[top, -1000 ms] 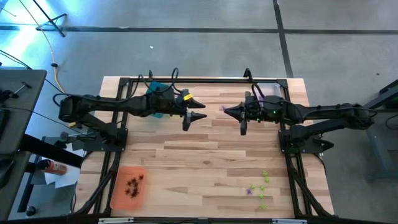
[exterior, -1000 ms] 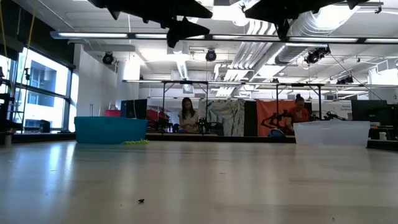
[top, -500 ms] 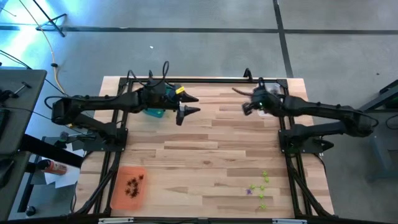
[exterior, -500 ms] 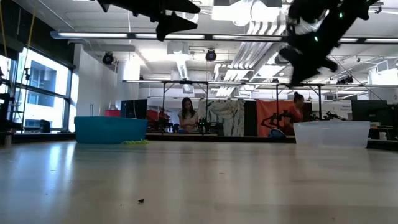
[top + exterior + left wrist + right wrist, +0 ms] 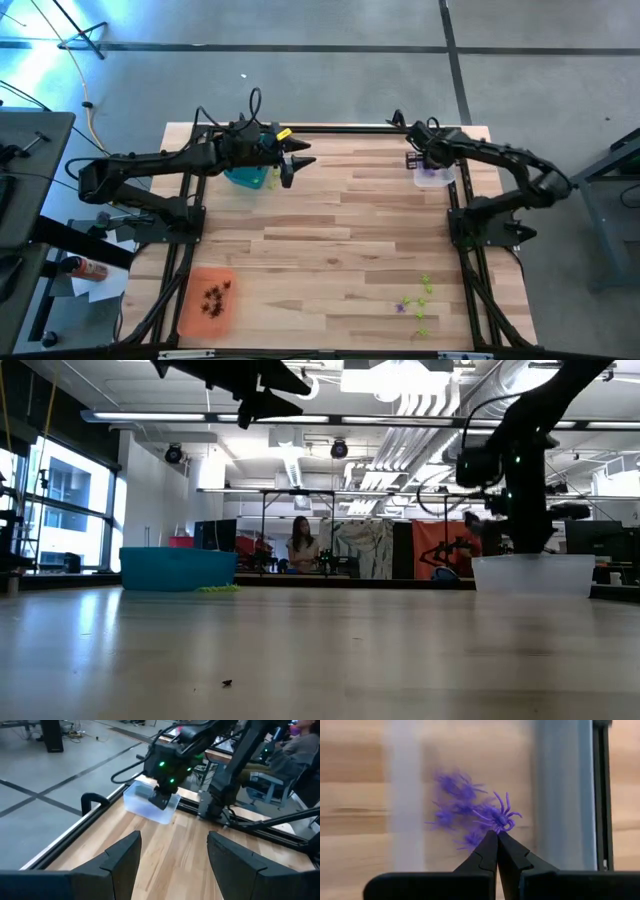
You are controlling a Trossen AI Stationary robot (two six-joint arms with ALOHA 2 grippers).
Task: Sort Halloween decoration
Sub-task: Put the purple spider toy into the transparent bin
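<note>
Right pincer [image 5: 496, 836] pinching a purple spider [image 5: 498, 816] over the clear tray [image 5: 434, 175]; left pincer [image 5: 290, 160] spread above the bench [image 5: 330, 240], near the teal tray [image 5: 248, 176].

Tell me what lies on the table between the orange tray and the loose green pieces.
In the high view, a small purple spider lies between the orange tray and the green pieces, right beside the green pieces; the rest is bare wood.
</note>
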